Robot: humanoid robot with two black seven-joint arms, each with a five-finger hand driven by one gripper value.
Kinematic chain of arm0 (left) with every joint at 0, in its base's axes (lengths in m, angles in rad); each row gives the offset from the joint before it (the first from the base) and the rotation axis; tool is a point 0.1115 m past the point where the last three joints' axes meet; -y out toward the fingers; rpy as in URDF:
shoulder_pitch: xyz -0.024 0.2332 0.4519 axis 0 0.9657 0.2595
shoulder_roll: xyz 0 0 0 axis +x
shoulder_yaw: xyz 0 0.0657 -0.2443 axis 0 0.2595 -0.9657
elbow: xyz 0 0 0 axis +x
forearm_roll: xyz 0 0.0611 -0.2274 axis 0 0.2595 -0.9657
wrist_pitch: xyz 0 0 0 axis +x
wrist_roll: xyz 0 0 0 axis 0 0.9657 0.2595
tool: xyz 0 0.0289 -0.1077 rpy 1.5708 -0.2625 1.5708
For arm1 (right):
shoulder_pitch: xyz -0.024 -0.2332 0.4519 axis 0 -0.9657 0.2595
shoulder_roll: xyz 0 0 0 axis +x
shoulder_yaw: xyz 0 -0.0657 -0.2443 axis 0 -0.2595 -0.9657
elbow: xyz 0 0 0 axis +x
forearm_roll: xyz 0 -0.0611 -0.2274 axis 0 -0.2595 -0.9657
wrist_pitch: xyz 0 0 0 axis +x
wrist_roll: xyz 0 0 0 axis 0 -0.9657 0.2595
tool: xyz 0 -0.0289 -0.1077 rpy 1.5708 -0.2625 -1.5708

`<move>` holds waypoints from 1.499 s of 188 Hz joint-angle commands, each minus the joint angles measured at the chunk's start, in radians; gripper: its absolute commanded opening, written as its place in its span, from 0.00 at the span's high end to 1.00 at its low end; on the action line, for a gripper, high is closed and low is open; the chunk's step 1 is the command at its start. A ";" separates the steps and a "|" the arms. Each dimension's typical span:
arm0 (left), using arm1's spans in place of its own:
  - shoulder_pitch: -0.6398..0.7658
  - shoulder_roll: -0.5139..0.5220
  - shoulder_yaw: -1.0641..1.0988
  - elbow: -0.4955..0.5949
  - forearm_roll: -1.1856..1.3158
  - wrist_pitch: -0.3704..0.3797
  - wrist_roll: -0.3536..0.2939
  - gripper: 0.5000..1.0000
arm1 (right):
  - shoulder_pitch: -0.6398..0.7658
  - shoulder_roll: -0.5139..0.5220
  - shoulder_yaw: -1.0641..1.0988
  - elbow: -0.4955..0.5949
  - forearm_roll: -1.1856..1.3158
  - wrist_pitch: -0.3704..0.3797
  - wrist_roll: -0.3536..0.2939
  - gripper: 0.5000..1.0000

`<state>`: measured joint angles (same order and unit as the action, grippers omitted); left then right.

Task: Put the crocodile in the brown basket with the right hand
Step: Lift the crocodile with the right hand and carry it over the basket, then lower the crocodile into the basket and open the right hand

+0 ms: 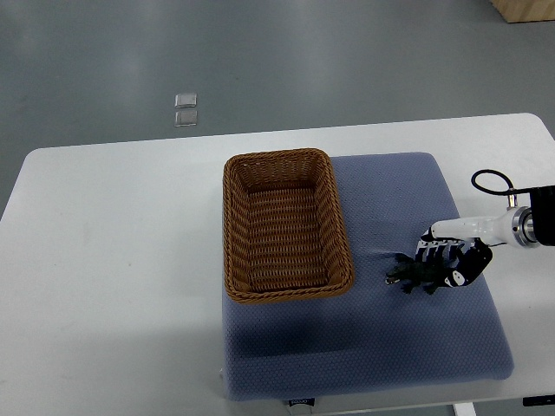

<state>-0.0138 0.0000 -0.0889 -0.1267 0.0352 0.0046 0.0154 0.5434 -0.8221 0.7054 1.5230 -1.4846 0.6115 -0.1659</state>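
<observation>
R hand (453,263) fingers curled on right end of crocodile (409,276), over blue mat (390,199). Its long axis runs approx left-right, free end toward brown basket (286,225). Basket lies left of hand, near.

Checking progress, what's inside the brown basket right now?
Inside the brown basket only its bare woven floor shows; nothing covers it. The crocodile is outside, in the right hand over the blue mat.
</observation>
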 commanded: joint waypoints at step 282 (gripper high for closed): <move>0.000 0.000 0.001 -0.011 0.000 0.000 0.000 0.00 | 0.509 0.512 -0.086 -0.290 -0.054 -0.001 -0.007 1.00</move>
<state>-0.0138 0.0000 -0.0874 -0.1381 0.0353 0.0046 0.0154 1.0706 -0.3851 0.6199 1.2822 -1.5111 0.6108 -0.1719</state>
